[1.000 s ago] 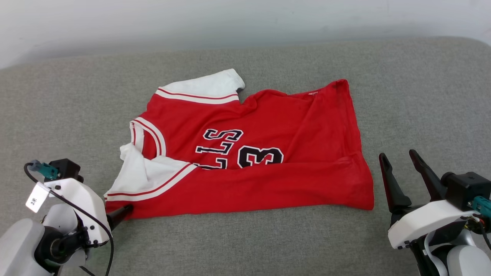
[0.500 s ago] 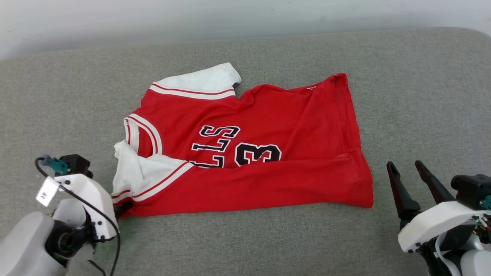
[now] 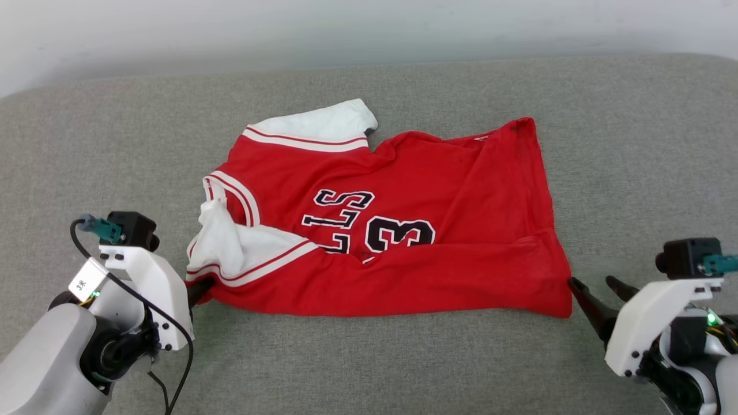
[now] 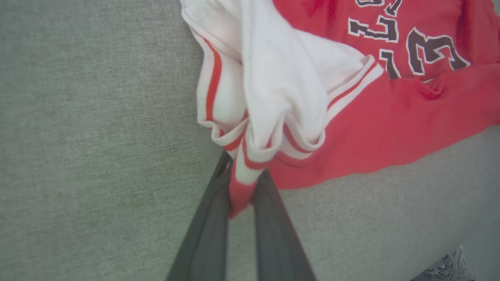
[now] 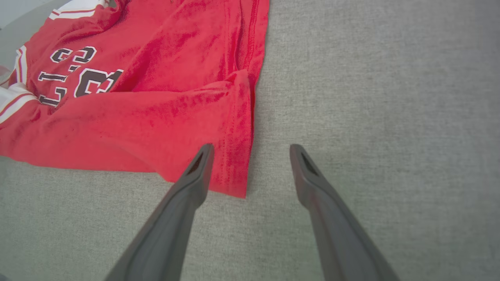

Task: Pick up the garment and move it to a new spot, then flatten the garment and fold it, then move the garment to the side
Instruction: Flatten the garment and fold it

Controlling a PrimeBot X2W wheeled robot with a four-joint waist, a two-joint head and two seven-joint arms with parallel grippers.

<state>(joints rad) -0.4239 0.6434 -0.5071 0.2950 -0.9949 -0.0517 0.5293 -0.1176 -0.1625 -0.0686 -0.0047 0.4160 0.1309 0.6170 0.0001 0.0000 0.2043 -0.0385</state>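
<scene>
The garment [image 3: 403, 230] lies on the grey cushion [image 3: 369, 357], long axis left-right, its near-left sleeve pinched in the closed left tool [image 4: 242, 187], while the right tool [image 5: 252, 150], wide apart and empty, frames its near-right corner.

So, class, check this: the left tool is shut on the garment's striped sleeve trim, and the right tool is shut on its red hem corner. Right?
Not quite. The left tool is shut on the garment's striped sleeve trim, but the right tool is open: the right wrist view shows its fingers spread apart at the red hem corner, not clamped on it.
</scene>
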